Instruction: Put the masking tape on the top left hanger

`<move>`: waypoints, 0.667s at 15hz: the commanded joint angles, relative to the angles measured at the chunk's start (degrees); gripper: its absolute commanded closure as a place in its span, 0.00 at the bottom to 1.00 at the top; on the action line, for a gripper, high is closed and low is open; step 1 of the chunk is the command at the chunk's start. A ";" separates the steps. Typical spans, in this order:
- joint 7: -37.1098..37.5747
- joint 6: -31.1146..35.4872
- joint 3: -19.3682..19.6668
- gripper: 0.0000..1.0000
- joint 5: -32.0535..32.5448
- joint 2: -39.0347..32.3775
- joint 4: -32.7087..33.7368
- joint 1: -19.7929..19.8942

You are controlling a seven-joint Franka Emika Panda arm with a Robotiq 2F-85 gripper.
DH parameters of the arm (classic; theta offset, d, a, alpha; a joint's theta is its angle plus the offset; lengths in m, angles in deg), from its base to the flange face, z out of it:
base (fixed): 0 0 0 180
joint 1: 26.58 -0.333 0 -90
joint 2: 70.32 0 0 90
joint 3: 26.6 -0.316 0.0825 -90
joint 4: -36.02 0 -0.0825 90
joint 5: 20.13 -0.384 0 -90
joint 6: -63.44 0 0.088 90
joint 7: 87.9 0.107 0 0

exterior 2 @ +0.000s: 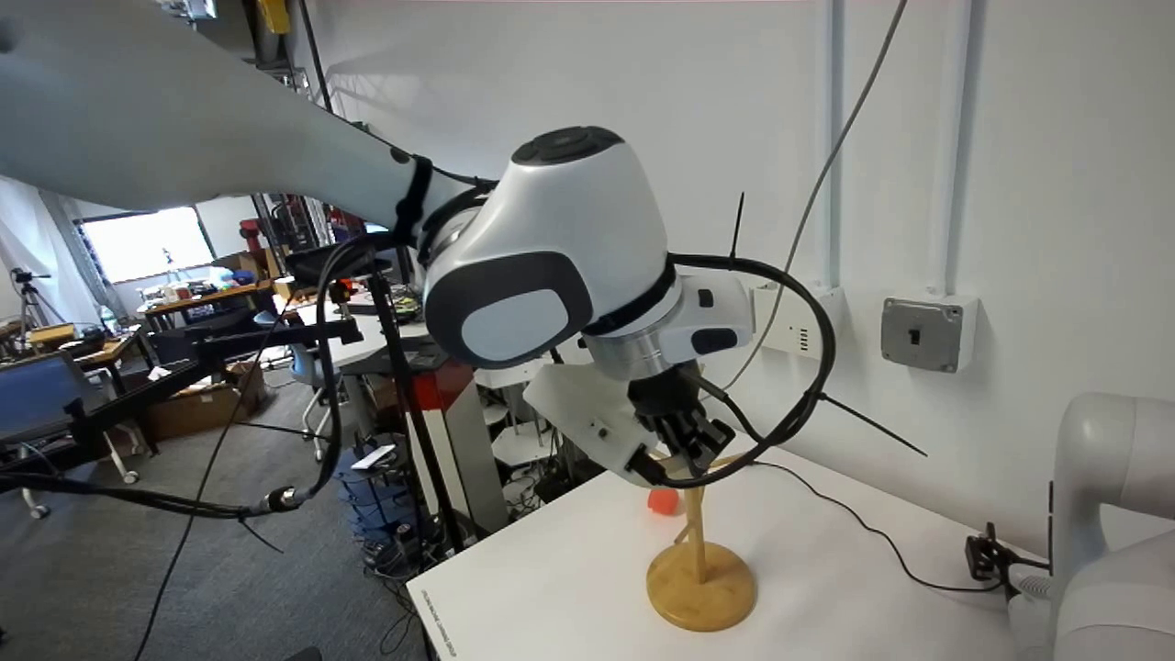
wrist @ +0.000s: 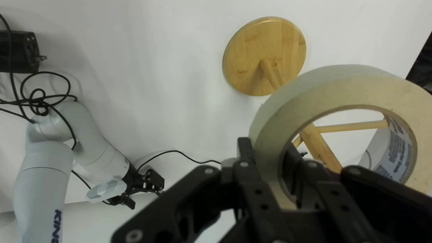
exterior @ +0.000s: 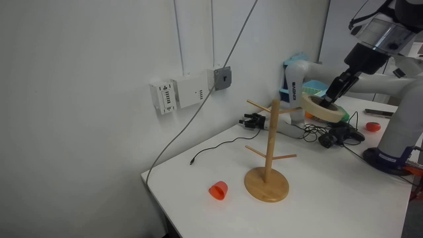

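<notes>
The masking tape (exterior: 317,111) is a cream-beige ring, held tilted in the air. My gripper (exterior: 327,101) is shut on its rim. In the wrist view, one finger of the gripper (wrist: 269,153) is inside the tape (wrist: 341,89) and one outside. The wooden stand (exterior: 271,138) is upright. Its top left hanger (exterior: 258,106) is bare. In that exterior view the tape appears right of the top right peg's tip. Through the ring, the wrist view shows the post and a peg (wrist: 352,127); I cannot tell which peg. In an exterior view my gripper (exterior 2: 681,448) hides the stand's top.
An orange-red cup (exterior: 218,190) lies on the table beside the stand's base. A second arm (exterior: 295,89) rests by the wall with its black gripper (exterior: 252,121) and cables. A black controller (exterior: 340,135) and red object (exterior: 373,126) are nearby. The wall bounds the table.
</notes>
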State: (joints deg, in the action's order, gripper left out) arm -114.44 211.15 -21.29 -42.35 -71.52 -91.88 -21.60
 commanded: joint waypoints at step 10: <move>-4.10 3.82 -2.58 0.50 -6.16 -4.32 2.21 0.75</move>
State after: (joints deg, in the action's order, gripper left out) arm -116.15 213.68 -23.11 -46.71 -74.36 -90.68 -21.59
